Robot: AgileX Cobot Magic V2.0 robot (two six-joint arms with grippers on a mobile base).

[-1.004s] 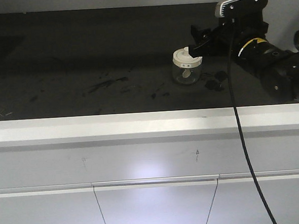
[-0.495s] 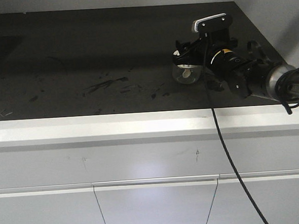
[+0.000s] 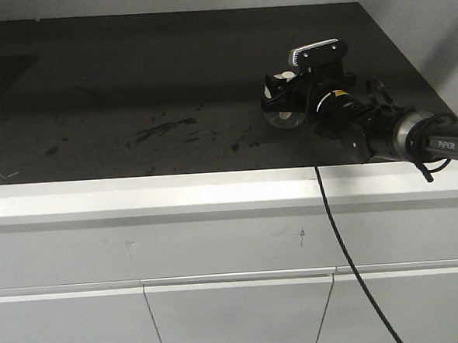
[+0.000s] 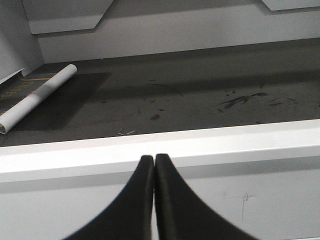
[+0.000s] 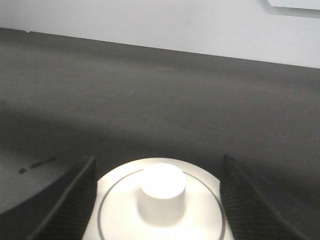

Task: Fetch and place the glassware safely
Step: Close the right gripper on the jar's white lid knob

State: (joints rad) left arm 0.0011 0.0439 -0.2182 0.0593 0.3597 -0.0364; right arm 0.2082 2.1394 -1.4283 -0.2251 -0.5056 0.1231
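Toward the counter's (image 3: 130, 76) right edge, the R gripper (image 5: 158, 202) has lowered slightly over the last sec. and now straddles the glass jar (image 3: 286, 120), fingers apart beside its lid (image 5: 160, 192), so a grasp looks imminent; the L gripper (image 4: 154, 167) sits pressed together, idle.

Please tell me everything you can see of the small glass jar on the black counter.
The glass jar is small, squat and clear, with something whitish inside. It stands upright on the black counter, near its right end. A round cream-white lid with a central knob closes it. The right gripper reaches around it, one finger on each side of the lid; whether they touch it cannot be told.
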